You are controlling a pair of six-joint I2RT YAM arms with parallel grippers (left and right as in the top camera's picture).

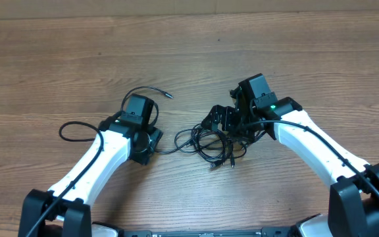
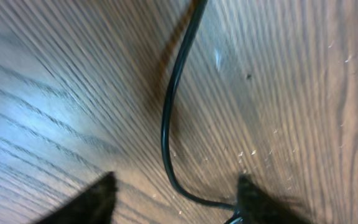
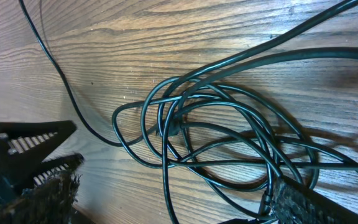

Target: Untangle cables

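Observation:
The cables (image 1: 209, 141) lie as a knot of thin black loops at the table's middle, with plug ends at its lower edge. My right gripper (image 1: 224, 120) hangs over the knot's upper right. In the right wrist view it (image 3: 179, 199) is open, with the cables' loops (image 3: 197, 124) between and ahead of its fingers. One strand runs left from the knot to my left gripper (image 1: 151, 146). In the left wrist view that gripper (image 2: 176, 196) is open low over the wood, and the strand (image 2: 165, 124) curves between its fingers to the right fingertip.
A black cord with a plug end (image 1: 151, 90) arcs behind the left wrist. Another black loop (image 1: 71, 126) lies left of the left arm. The wooden table (image 1: 58, 59) ends at a pale edge along the far side.

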